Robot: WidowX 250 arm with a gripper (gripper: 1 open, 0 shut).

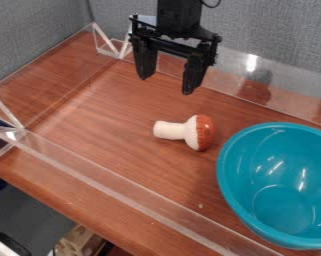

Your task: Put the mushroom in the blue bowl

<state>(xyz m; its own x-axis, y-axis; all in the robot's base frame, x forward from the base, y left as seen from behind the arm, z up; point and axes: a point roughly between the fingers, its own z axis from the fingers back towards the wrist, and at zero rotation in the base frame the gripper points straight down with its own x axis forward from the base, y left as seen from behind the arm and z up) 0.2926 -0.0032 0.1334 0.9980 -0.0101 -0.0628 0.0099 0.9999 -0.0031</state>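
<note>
Nearest the camera, seemingly, a blue bowl [275,186]; beside it, on the wooden table [107,108], lies the mushroom [190,131]. Behind, the pincer [168,77] hangs wide open, holding nothing.

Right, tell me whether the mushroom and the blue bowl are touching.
Apart. The camera view shows a narrow strip of brown table between the cap of the mushroom and the rim of the blue bowl.

Mushroom [190,131] (reddish cap, pale stem) lying on side, near blue bowl [279,186], apart.
</note>
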